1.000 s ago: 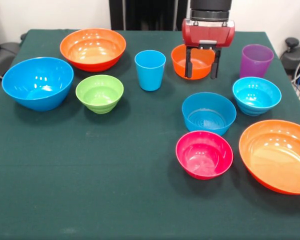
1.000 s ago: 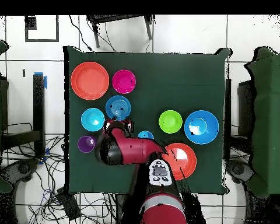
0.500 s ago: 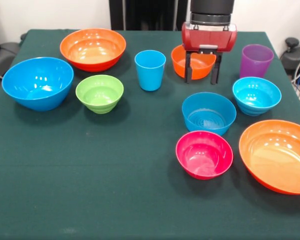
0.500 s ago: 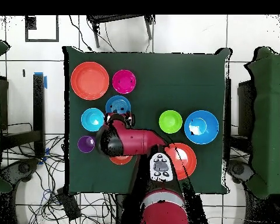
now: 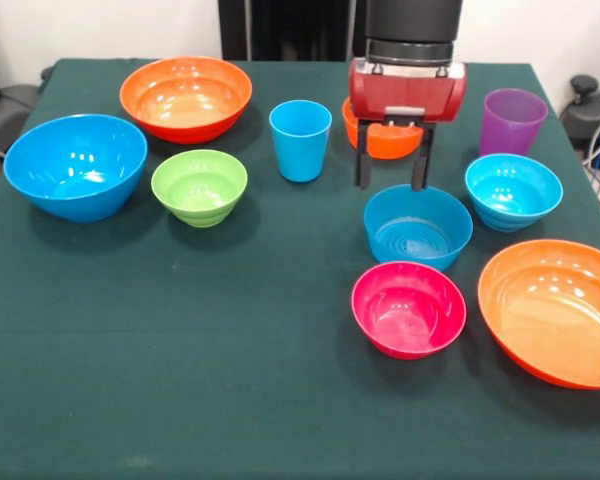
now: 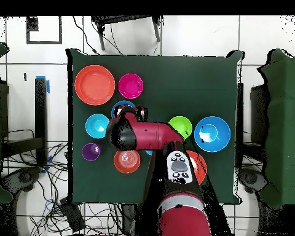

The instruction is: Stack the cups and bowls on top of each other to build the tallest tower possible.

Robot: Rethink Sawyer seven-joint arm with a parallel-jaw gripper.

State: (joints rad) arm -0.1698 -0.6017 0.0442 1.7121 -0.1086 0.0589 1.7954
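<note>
Hanging aslant over blue bowl (image 5: 417,226), pincer (image 5: 390,171) wide, empty.

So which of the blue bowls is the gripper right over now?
The medium blue bowl just behind the pink bowl; the open gripper hangs at its far rim. The large blue and cyan ones sit farther off.

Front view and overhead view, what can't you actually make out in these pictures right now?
- Small orange bowl, front view: the gripper covers most of it.
- Light blue cup, overhead view: hidden under the arm.
- Mid-blue bowl, overhead view: mostly under the gripper head.
- Large orange bowl, front view: cut off by the right edge.
</note>
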